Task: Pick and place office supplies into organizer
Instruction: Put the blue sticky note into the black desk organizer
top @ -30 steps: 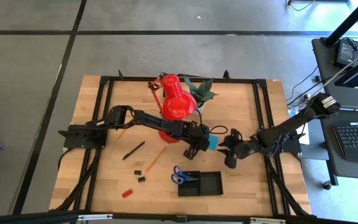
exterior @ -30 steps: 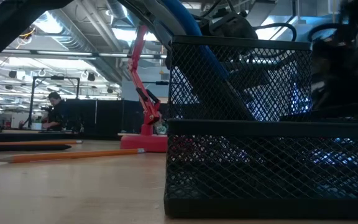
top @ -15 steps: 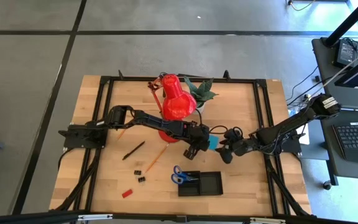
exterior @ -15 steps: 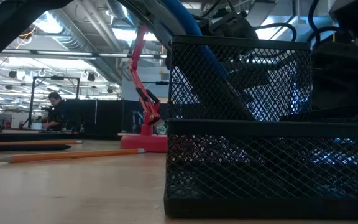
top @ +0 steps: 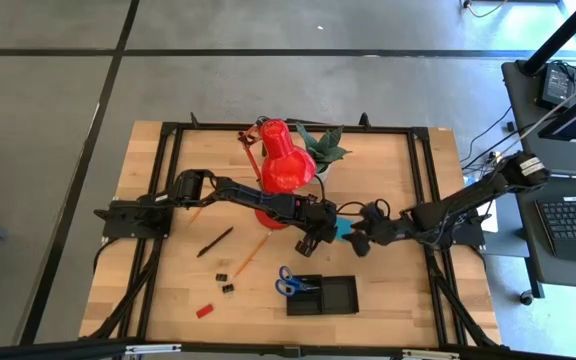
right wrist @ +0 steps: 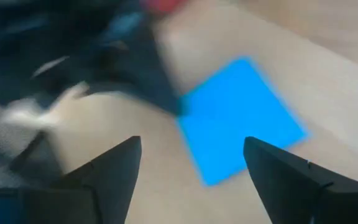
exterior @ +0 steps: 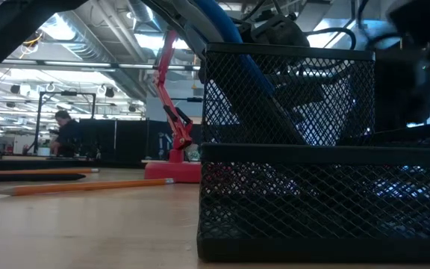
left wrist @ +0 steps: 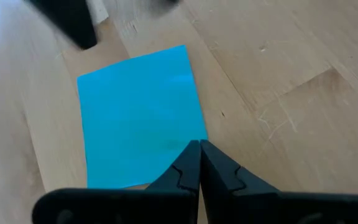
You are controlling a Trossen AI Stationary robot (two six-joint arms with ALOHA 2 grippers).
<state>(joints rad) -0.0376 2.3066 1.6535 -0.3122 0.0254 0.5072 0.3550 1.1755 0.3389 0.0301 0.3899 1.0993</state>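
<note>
The blue square note pad [top: 342,229] lies flat on the table right of the red lamp's base. My left gripper [top: 315,237] reaches it from the table's left, shut, its tips at the pad's edge [left wrist: 199,144]. My right gripper [top: 357,243] hovers open just right of the pad [right wrist: 241,118], touching nothing. The black mesh organizer [top: 324,296] stands near the front edge, with the blue-handled scissors [top: 290,283] at its left end. An orange pencil [top: 253,252], a black pen [top: 215,241], black clips [top: 226,280] and a red block [top: 204,310] lie loose to the left. My left gripper sets its shut fingertips [left wrist: 191,155] on the note pad's edge near one corner [left wrist: 194,138]. The fingers slant down at it from the table's left. The pad lies flat on the wood.
The red desk lamp [top: 280,160] arches over my left arm, and a green plant [top: 324,147] stands behind it. Black frame rails [top: 423,190] run along the table's sides. In the low view the organizer's mesh wall [exterior: 290,149] fills the right half, and a person [exterior: 66,131] shows far off.
My right gripper has rolled about its own axis and its fingers have swung a little toward the note pad and the table's far edge. My left gripper and the pad have kept still.
</note>
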